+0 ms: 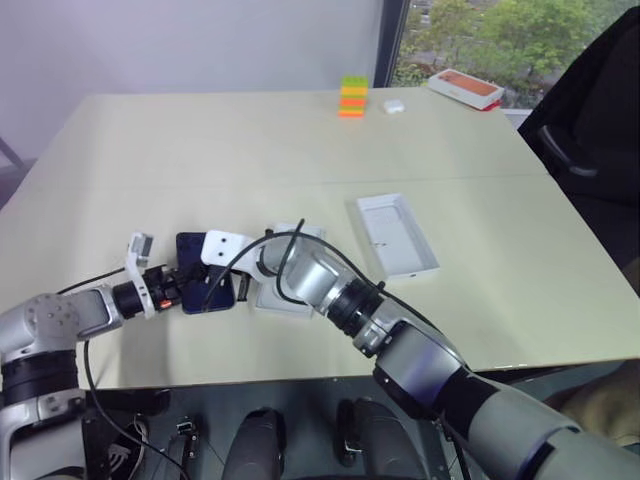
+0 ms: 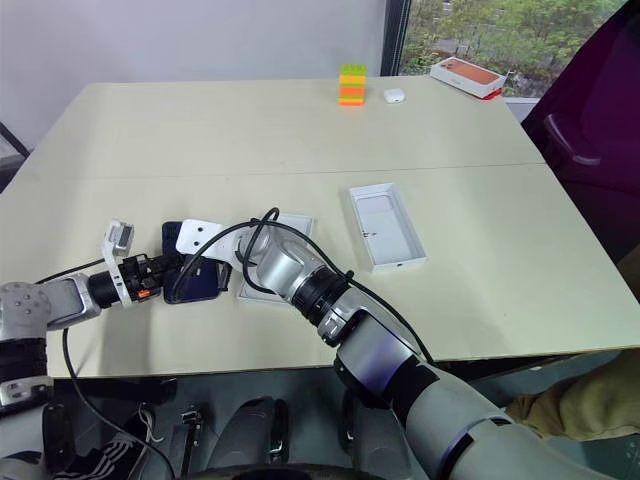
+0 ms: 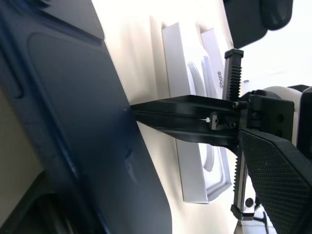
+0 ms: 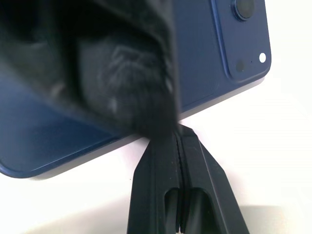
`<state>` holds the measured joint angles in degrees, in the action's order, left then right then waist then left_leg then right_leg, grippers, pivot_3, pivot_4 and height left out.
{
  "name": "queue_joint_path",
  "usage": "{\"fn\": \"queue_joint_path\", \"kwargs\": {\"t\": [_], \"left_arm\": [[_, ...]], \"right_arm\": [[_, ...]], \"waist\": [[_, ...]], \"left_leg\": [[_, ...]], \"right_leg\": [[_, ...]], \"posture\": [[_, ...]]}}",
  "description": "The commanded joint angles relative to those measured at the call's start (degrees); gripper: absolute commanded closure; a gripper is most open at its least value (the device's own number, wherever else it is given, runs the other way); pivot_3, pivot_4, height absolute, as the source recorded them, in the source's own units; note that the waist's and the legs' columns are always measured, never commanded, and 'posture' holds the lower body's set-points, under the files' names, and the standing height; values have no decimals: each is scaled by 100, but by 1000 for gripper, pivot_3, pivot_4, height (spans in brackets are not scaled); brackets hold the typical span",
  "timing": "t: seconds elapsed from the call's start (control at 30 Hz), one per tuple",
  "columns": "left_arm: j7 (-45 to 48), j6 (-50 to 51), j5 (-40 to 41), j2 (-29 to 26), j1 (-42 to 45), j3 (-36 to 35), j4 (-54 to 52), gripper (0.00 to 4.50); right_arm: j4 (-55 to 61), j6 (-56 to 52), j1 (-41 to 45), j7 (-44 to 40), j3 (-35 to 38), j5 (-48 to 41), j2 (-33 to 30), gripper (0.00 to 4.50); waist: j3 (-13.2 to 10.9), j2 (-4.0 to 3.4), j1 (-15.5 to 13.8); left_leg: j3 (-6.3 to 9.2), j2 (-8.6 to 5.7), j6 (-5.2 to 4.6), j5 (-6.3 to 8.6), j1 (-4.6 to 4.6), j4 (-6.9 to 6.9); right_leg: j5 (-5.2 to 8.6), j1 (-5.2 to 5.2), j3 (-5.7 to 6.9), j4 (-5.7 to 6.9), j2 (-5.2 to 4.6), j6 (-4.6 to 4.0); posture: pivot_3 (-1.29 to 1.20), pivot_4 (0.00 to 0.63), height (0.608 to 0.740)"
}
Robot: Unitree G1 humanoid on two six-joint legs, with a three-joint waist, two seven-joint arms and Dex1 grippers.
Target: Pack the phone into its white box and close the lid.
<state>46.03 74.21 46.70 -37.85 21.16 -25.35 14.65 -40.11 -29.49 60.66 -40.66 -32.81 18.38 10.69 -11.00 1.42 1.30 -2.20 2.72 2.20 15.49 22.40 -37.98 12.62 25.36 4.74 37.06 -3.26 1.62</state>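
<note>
Clearly, from the left eye view, both arms meet at the near-left of the counter (image 1: 150,140), over the phone (image 1: 196,250), which lies flat and outside any packaging. The right claw (image 1: 226,283), fingers pressed fully together and gripping nothing, sits at the phone's edge, probably as a stop so the handset cannot slide. The left claw (image 1: 192,287) reaches in from the other side with its fingers parted over the phone's middle; whether it has clamped yet I cannot tell. A white piece (image 1: 290,270) with an oval recess lies just beside the phone, mostly covered by the right arm. Another white open shell (image 1: 397,234) lies well apart to the right; which of them is the box or the lid is unclear.

The right eye view repeats this layout.

The left wrist view has the phone's dark edge running along one finger, while the shut right claw's tips meet its side.

The right wrist view shows the closed tips against the phone's blue back near the camera cluster; a blurred dark finger hides much of the handset.
</note>
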Motion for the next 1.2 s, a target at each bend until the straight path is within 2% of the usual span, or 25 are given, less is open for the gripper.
{"fn": "queue_joint_path", "kwargs": {"t": [0.03,0.1,0.37,0.43,0.53,0.67,0.77,0.97,1.07,1.2], "left_arm": [[-72,-23,-19,-98,-122,-85,59,1847],[-70,5,24,-97,-148,-65,59,2821],[-41,-21,38,-54,-254,-30,145,2821],[-77,-21,43,-22,-225,-61,213,3372],[-100,3,91,-9,-188,-79,280,4473],[-18,-66,108,-68,-207,-17,247,4473],[33,-18,240,-106,-196,-229,358,4473],[12,267,601,-179,-38,-605,456,4473],[-138,657,816,-151,162,-815,471,4473],[-315,1357,1095,-247,459,-1061,326,4473]], "right_arm": [[62,-28,-67,-6,-20,13,17,4500],[53,-24,-59,-7,-13,15,3,4500],[100,-25,-82,-22,-36,32,-26,4500],[127,-31,-102,-27,-49,40,-40,4500],[179,-39,-124,-36,-58,48,-67,4500],[301,-55,-138,-34,89,-23,-113,4500],[784,-136,-202,-191,503,-403,-197,4500],[2243,-826,-357,-518,1924,-1791,-354,4500],[2742,-1195,-526,-672,2201,-2242,-543,4500],[3504,-1875,-951,-1232,2394,-2945,-1201,4500]], "waist": [[0,0,-2],[-1,0,-3],[-1,1,-5],[-1,1,-5],[0,2,-20],[0,2,-19],[-1,3,-21],[-8,5,-8],[-9,7,-13],[-11,10,-49]], "left_leg": [[0,0,0,0,0,1],[0,1,0,0,0,2],[1,1,0,0,1,2],[1,1,0,0,1,2],[4,0,0,0,0,2],[7,0,0,0,0,2],[8,0,0,0,3,2],[9,3,0,0,11,2],[13,4,0,0,12,6],[15,0,0,0,19,5]], "right_leg": [[0,0,0,0,0,0],[0,1,0,-1,-1,0],[0,1,1,-2,-6,-1],[0,1,1,-3,-7,-1],[0,-3,5,-3,-8,-1],[0,-3,6,-4,-9,-1],[0,-2,7,-5,-10,-1],[0,7,7,-6,-1,-1],[0,7,10,-6,2,-1],[0,6,16,-11,1,0]], "posture": [[0,150,740],[0,150,740],[0,150,740],[0,150,740],[0,150,740],[0,150,740],[0,150,740],[0,150,740],[0,150,740],[0,150,740]]}}
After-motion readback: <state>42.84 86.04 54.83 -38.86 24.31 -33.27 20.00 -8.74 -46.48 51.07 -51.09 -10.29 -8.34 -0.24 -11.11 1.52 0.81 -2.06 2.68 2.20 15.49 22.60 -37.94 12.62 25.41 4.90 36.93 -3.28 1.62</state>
